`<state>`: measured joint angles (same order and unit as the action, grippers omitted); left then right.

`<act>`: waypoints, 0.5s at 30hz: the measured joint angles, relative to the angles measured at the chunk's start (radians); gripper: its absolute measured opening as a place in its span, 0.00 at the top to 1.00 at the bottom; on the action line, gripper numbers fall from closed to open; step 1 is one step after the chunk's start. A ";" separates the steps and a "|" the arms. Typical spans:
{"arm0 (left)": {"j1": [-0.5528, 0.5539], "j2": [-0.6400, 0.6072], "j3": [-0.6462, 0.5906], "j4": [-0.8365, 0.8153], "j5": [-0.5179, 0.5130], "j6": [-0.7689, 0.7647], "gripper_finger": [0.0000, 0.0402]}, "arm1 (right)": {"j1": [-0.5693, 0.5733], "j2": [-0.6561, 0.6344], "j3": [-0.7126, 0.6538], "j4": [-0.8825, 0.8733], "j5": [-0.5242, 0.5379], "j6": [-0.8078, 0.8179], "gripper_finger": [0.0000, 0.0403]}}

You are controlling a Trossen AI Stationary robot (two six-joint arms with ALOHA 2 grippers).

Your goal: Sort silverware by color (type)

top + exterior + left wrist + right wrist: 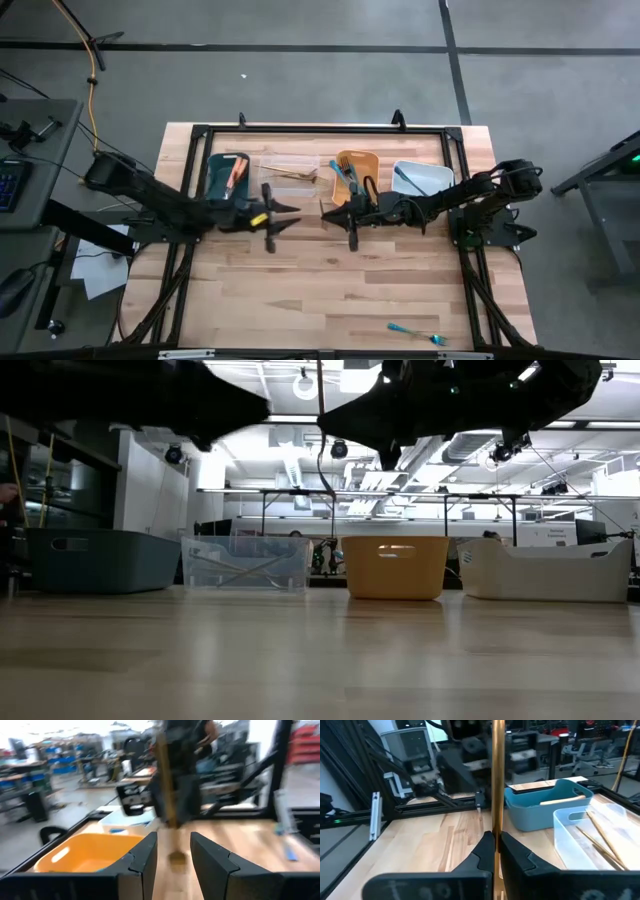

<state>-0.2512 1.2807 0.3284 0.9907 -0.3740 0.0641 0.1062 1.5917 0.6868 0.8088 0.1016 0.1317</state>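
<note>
My right gripper is shut on a gold utensil that stands upright above the table's middle. My left gripper is open and faces it from the table's left, with the same gold utensil a little way ahead of its fingertips. In the high view the left gripper and the right gripper point at each other, a small gap apart. Further silverware lies in the bins along the far edge. One teal-blue utensil lies flat near the table's front right. My right gripper pinches the gold utensil's slim shaft between its two fingers. The fingers are level, come from the table's right side and lie across the shaft. The utensil stands upright, clear of the table, and rises well above the fingers.
Four bins stand in a row at the far edge: teal with salmon-orange pieces, clear with gold ones, orange with teal-blue forks, white. The wood in front of the arms is bare apart from the teal-blue utensil at its front right. A black frame borders the table.
</note>
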 joint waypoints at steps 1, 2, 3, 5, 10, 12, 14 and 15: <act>0.010 0.037 0.023 0.000 -0.011 0.000 0.72 | 0.001 0.000 0.000 -0.001 -0.006 0.000 0.99; 0.021 0.071 0.044 -0.001 -0.022 0.000 0.72 | 0.004 0.000 0.000 -0.003 -0.007 -0.001 0.99; 0.029 0.097 0.064 -0.002 -0.031 -0.008 0.72 | 0.007 0.000 0.000 -0.005 -0.008 -0.002 0.99; 0.046 0.145 0.107 0.001 -0.036 -0.035 0.72 | 0.016 0.000 0.000 -0.006 -0.017 -0.018 0.99; 0.069 0.222 0.183 0.000 -0.011 -0.086 0.72 | 0.033 0.000 0.000 -0.023 -0.033 -0.020 0.99; 0.070 0.244 0.207 0.003 0.029 -0.086 0.72 | 0.034 0.000 0.000 -0.034 -0.032 -0.017 0.99; 0.070 0.254 0.221 -0.001 0.086 -0.081 0.72 | 0.034 0.000 0.000 -0.043 -0.028 -0.014 0.99; 0.070 0.256 0.225 0.000 0.116 -0.068 0.72 | 0.035 0.000 0.000 -0.044 -0.034 -0.006 0.99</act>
<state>-0.1812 1.5372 0.5534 0.9904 -0.2584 -0.0038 0.1413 1.5917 0.6868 0.7651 0.0681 0.1252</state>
